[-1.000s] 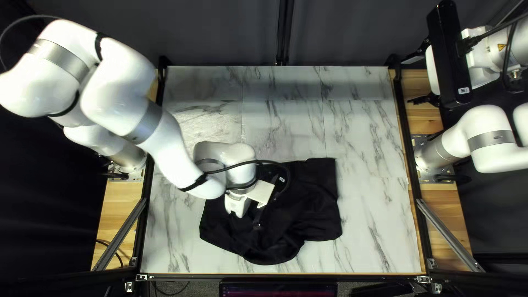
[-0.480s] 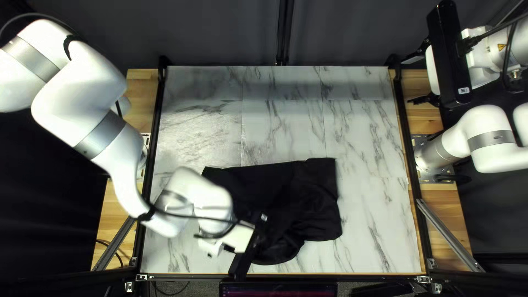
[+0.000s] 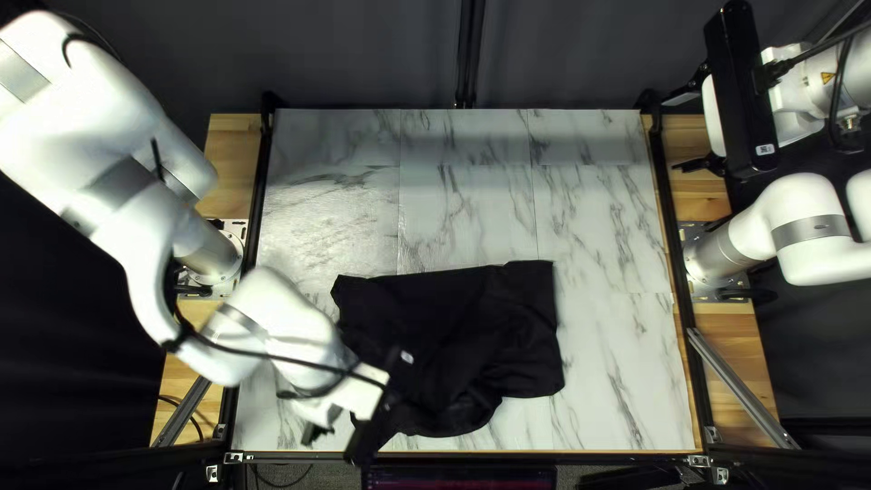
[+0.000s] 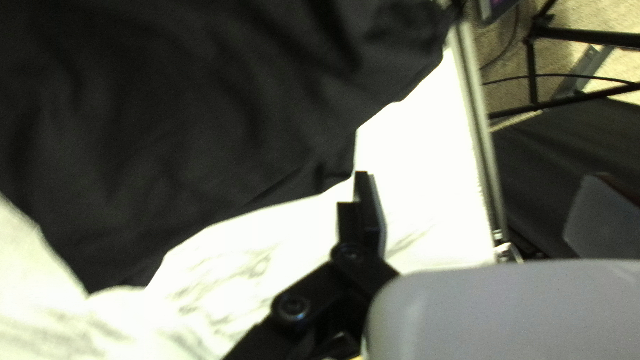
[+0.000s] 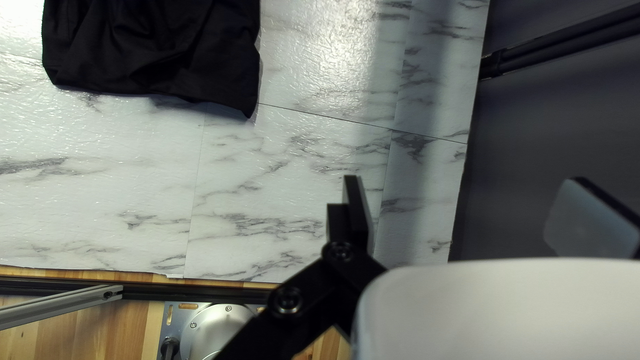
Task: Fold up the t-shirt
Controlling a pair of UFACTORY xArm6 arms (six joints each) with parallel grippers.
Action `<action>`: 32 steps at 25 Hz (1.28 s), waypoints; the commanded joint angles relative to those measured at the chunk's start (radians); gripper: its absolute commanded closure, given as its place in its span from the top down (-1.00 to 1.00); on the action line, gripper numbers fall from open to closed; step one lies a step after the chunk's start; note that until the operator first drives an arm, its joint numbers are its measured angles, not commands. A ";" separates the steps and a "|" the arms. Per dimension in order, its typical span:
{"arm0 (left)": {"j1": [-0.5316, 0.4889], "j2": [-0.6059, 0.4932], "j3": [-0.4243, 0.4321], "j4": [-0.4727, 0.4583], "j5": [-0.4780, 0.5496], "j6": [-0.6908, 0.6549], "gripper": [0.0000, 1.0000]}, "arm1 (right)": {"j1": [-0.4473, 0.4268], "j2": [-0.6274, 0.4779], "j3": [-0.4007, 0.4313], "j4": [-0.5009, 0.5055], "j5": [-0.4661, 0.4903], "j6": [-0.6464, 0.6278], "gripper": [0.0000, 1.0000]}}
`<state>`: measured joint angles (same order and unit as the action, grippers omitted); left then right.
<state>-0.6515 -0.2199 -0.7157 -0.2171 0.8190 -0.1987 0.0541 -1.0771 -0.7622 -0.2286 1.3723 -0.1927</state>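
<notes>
Black cloth t-shirt (image 3: pixel 449 318): being spread in a loose, rumpled layer over the middle and near part of the table; its outline is being broken by creases and uneven edges.
White, grey-veined marble-patterned table (image 3: pixel 594 218): being partly covered by the shirt, bare surface being left visible around it.
Left gripper (image 3: pixel 319 426): being positioned near the table's near edge, at the lower left of the top left view, just beside the shirt; its two black fingers are being kept wide apart, no cloth being gripped between them. Whether the shirt is being touched cannot be told.
Right gripper (image 3: pixel 695 165): being suspended by the table's right edge, well apart from the shirt; its fingers are being spread wide, nothing being held.
Dark curtain (image 3: pixel 363 54): being hung behind the table's far edge.
</notes>
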 commanded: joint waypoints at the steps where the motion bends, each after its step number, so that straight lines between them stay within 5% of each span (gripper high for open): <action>1: 0.112 -0.100 0.134 0.063 -0.019 -0.023 1.00 | 0.000 0.000 0.000 0.000 0.000 0.000 1.00; 6: 0.262 -0.173 0.241 0.157 -0.001 0.045 1.00 | 0.000 0.000 0.000 0.000 0.000 0.000 1.00; 9: 0.289 -0.241 0.308 0.289 0.032 0.031 1.00 | 0.000 0.000 0.000 0.000 0.000 0.000 1.00; 20: 0.287 -0.247 0.314 0.283 0.031 0.027 1.00 | 0.000 0.000 0.000 0.000 0.000 0.000 1.00; 28: 0.148 -0.261 0.405 0.548 0.015 -0.031 1.00 | 0.000 0.000 0.000 0.000 0.000 0.000 1.00; 32: 0.148 -0.261 0.405 0.548 0.015 -0.031 1.00 | 0.000 0.000 0.000 0.000 0.000 0.000 1.00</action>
<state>-0.5007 -0.4815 -0.3119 0.3241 0.8338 -0.2298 0.0540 -1.0771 -0.7622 -0.2286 1.3723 -0.1927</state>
